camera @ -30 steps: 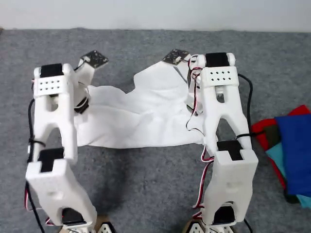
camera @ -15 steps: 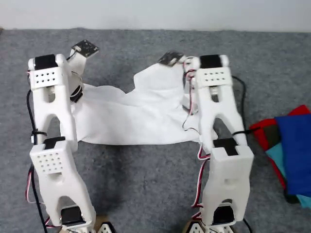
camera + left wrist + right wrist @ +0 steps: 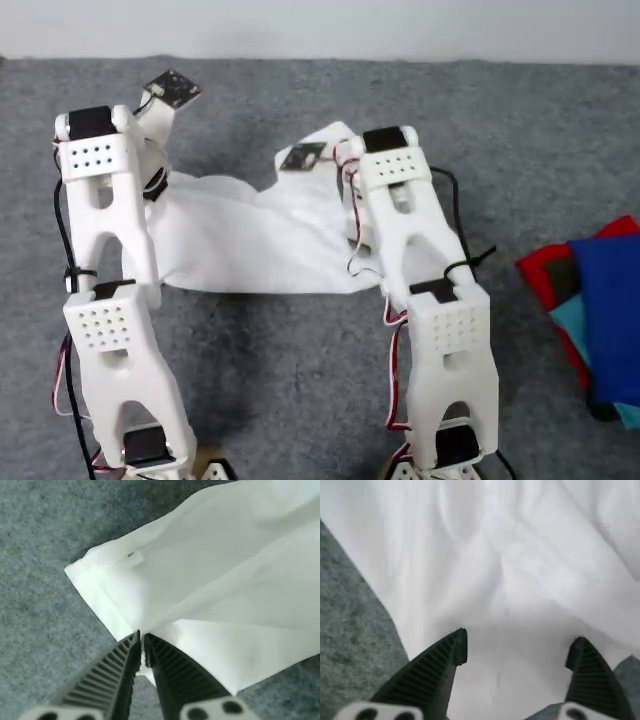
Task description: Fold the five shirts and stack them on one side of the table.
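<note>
A white shirt (image 3: 250,235) lies crumpled and partly folded on the grey table, between the two arms. In the left wrist view my left gripper (image 3: 141,641) is shut on the shirt (image 3: 225,580), pinching its edge near a hemmed corner. In the high view that arm stands over the shirt's left end. My right gripper (image 3: 520,639) is open, with its fingers spread above the shirt's wrinkled cloth (image 3: 520,555) and nothing held between them. That arm (image 3: 395,200) covers the shirt's right part in the high view.
A stack of folded shirts sits at the table's right edge: blue (image 3: 610,300) on top, with red (image 3: 545,275) and teal (image 3: 568,320) showing beneath. Bare grey table (image 3: 280,380) stretches in front of the white shirt. A pale wall runs along the back.
The right arm has swung left over the shirt, and the shirt's right edge has stayed about where it was. The left arm shifted slightly back and left, still on the shirt's left end.
</note>
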{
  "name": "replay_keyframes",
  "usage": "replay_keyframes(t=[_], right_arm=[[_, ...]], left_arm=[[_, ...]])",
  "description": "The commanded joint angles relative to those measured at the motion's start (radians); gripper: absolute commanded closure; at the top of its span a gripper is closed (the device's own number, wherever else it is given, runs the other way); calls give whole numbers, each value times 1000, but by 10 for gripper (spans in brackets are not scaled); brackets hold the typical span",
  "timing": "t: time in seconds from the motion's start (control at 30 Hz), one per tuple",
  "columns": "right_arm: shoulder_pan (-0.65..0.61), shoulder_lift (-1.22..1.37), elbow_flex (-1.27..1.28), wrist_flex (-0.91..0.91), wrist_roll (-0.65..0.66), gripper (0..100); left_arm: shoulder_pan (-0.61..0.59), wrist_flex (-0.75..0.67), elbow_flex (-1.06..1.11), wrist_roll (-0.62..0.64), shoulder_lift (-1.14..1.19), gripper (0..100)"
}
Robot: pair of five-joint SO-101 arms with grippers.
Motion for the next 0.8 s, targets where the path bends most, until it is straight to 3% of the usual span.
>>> replay_keyframes(t=[0.0,0.2,0.5,0.6,0.73,0.77], right_arm=[[5,31,-190,64,9,606],[-13,205,-450,140,31,633],[-30,375,-568,136,77,654],[-31,414,-601,120,155,766],[-28,441,-658,85,160,995],[-27,443,-677,88,160,990]], left_arm=[[-2,31,-38,11,-9,987],[0,31,-36,12,-8,987],[-8,31,18,12,-9,987],[-5,31,59,12,-17,987],[-3,31,77,28,-17,987],[-3,31,76,43,-17,987]])
